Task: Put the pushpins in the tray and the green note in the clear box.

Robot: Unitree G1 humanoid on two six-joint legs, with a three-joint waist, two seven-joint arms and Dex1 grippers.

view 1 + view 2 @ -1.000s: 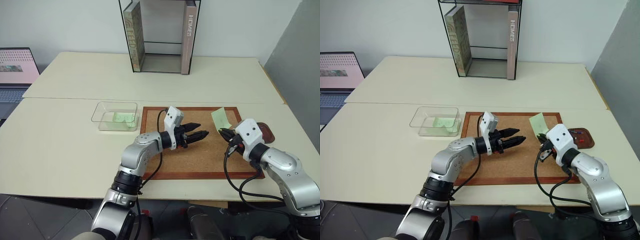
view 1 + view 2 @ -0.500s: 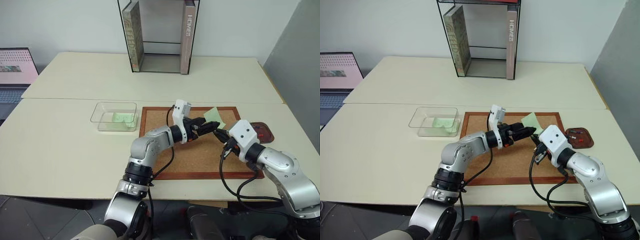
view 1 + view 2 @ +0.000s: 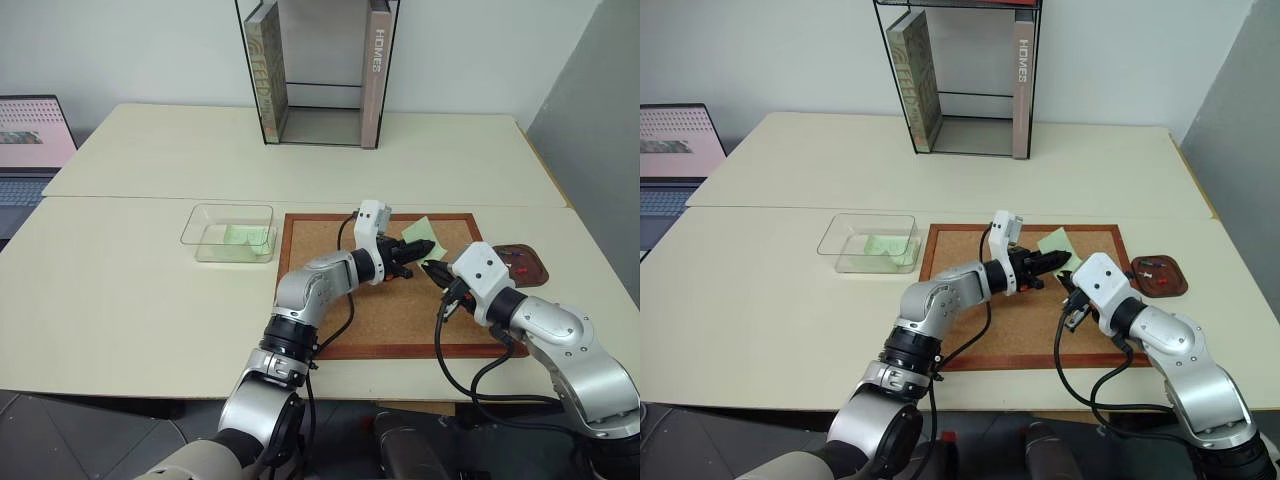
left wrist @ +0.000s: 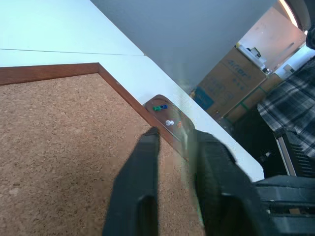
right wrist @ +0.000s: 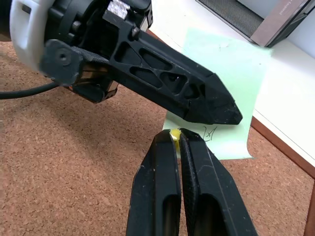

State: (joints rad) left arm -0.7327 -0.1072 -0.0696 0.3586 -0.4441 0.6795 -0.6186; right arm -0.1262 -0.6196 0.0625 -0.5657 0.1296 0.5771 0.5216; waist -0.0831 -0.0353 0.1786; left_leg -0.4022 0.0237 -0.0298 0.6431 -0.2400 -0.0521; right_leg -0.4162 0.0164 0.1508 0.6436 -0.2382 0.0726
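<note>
Clear box at nine o'clock of cork board, one green slip inside; left gripper over board, fingers closing on green note edge-on; right gripper just at three o'clock, pressed together on yellow pushpin; tray off board's three-o'clock edge, pushpins inside.

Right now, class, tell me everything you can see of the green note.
The green note is a pale green square of thin paper with a small pen mark near one edge. It sits over the cork board's far right corner, its edge between the left gripper's closing black fingers. The right gripper pinches something small and yellow at its near edge.
</note>
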